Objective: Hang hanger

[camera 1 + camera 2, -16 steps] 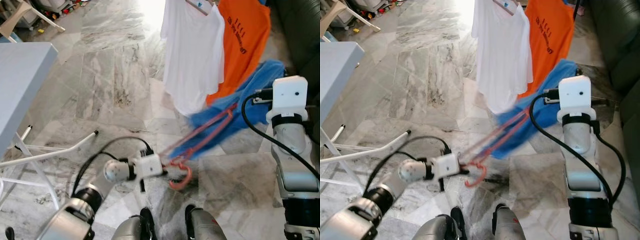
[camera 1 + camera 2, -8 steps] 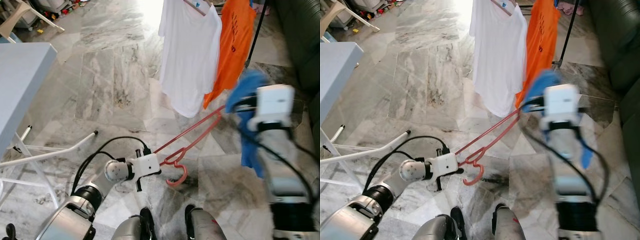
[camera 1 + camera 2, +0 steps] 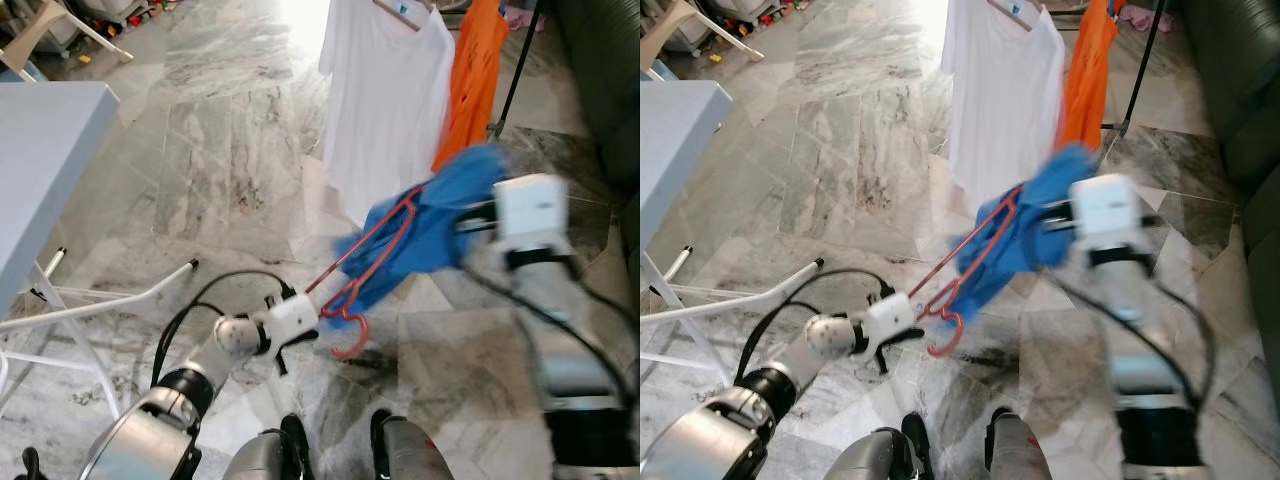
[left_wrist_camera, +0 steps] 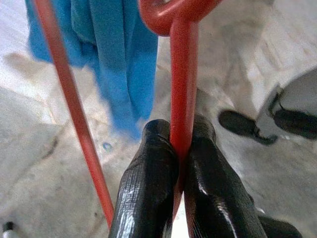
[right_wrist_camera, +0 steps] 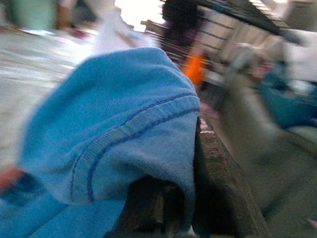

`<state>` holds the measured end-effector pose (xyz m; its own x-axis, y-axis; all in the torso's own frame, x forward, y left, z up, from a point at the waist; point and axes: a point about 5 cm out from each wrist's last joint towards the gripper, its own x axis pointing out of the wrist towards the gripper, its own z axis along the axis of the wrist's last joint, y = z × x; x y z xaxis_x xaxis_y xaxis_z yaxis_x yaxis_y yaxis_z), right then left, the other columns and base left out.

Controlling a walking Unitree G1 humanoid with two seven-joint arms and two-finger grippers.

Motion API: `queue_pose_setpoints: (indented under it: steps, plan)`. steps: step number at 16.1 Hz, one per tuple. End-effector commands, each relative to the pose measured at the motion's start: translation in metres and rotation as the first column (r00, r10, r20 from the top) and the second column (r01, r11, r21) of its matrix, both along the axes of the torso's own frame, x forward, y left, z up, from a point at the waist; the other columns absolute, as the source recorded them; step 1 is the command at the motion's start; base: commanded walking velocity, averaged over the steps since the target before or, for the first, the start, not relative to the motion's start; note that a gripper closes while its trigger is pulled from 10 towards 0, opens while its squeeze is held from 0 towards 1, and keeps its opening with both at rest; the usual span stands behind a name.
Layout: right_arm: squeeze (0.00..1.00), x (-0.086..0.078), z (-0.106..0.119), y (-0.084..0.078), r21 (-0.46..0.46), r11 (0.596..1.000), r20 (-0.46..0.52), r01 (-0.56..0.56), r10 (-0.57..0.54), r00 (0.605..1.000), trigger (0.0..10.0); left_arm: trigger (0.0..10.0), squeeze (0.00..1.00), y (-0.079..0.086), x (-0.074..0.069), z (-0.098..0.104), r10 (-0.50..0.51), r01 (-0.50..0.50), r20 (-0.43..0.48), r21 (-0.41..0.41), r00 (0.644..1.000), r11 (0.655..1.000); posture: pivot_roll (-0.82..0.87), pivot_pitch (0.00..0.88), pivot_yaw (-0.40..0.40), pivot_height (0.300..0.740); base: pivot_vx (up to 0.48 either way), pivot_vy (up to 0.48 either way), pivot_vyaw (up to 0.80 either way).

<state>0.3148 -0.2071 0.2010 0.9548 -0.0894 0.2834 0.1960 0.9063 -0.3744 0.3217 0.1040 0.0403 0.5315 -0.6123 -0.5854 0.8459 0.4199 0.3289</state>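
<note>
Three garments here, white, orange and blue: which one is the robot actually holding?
The blue garment. It hangs from the right pincer, behind the red hanger pinched by the left pincer; the white shirt and orange shirt hang apart.

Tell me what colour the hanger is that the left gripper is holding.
Red; the hanger shows best in the left wrist view, clamped in the left gripper.

Red hanger [image 3: 352,280] — tilted, hook down — is empty; the right gripper holds a bunched blue garment [image 3: 432,228].
</note>
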Motion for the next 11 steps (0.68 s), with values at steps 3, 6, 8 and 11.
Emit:
queue_pose_setpoints:
  steps: [3,6,8,11]
  plan:
    - [0.00,-0.006,0.011,-0.027,-0.002,0.982,0.069,0.187,-0.186,0.980,0.0,0.0,0.00,0.025,-0.005,-0.014,0.123,-0.120,-0.088,0.039,0.989,0.992,-0.21,0.260,0.104,0.740,0.000,0.000,0.00]
    - [0.00,-0.009,0.012,-0.009,-0.025,0.990,0.113,0.139,-0.135,0.984,0.0,0.0,0.00,0.027,-0.004,-0.014,0.156,-0.151,-0.079,0.065,0.985,0.986,-0.21,0.263,0.105,0.740,0.000,0.000,0.00]
    - [0.00,-0.008,0.008,0.006,-0.003,0.999,0.093,0.053,-0.053,0.994,0.0,0.0,0.00,0.025,-0.004,-0.015,0.159,-0.154,-0.077,0.063,0.984,0.986,-0.21,0.263,0.105,0.740,0.000,0.000,0.00]
    - [0.00,-0.010,-0.010,0.031,0.039,0.992,0.003,-0.120,0.120,0.993,0.0,0.0,0.00,0.021,-0.003,-0.015,0.193,-0.190,-0.080,0.043,0.978,0.981,-0.22,0.264,0.101,0.740,0.000,0.000,0.00]
